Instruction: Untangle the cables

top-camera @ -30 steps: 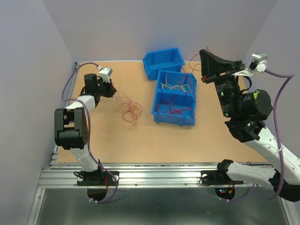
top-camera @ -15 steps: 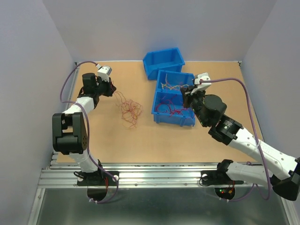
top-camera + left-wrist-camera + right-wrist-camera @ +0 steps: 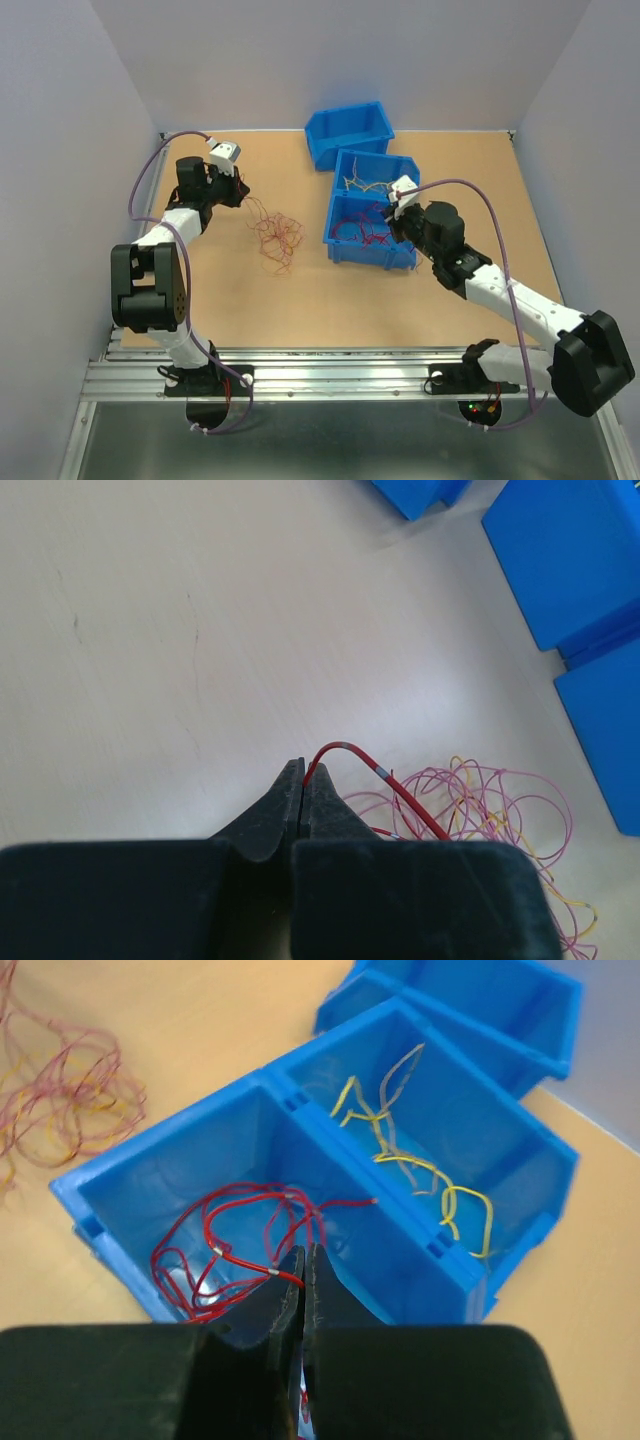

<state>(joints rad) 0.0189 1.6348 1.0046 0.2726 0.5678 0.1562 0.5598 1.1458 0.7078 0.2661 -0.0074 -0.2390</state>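
Red wire [image 3: 410, 802] is pinched in the clenched left gripper [image 3: 303, 770], just beside the tangle [image 3: 278, 235] lying on the table [image 3: 250, 300]. It is best drawn out slowly and sideways, so that loops slip free and are not tightened. The right gripper [image 3: 303, 1252] is closed too, seemingly on a red strand [image 3: 245, 1261] over the nearest bin [image 3: 160, 1132], where release should be made low. Three blue bins [image 3: 350, 130] are counted, two grippers, one tangle; single wires cannot be counted.
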